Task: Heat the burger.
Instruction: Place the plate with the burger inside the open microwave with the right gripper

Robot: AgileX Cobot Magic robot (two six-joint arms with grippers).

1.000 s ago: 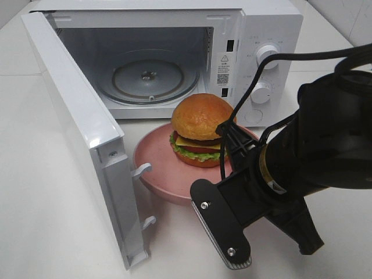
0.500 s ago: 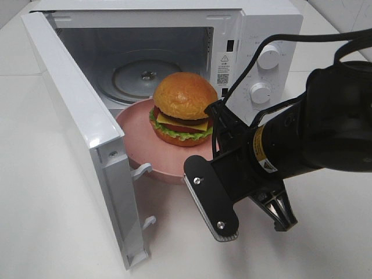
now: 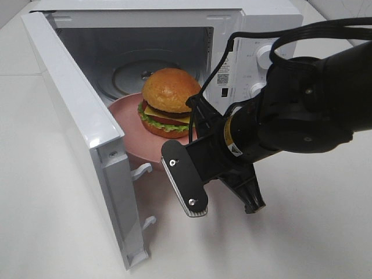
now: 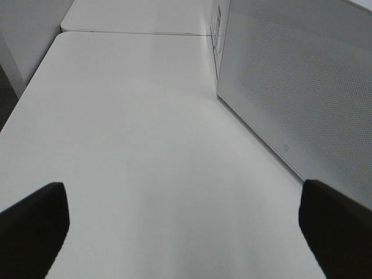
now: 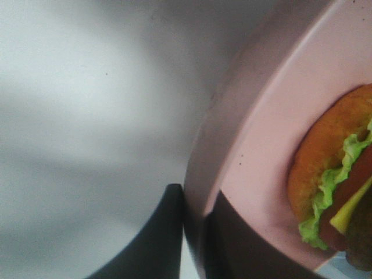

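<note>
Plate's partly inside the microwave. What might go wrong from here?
The right jaws pinch only the pink plate at its near rim, so it may tilt and the burger slide. The plate sits close to the open door and may clip it or the microwave sill.

From the high camera, the right arm (image 3: pixel 290 110) covers the pink plate (image 3: pixel 131 131) from 3 to 6 o'clock, hiding the fingertips of the right gripper (image 5: pixel 195 235). The burger (image 3: pixel 170 93) screens the turntable (image 3: pixel 125 75) toward 4 o'clock. Print on the microwave (image 3: pixel 267 23) panel is too small to read. The right wrist view is blurred, and its edge cuts off burger and plate. The left gripper (image 4: pixel 186 232) shows only two dark fingers (image 4: pixel 32 226), both cropped.
</note>
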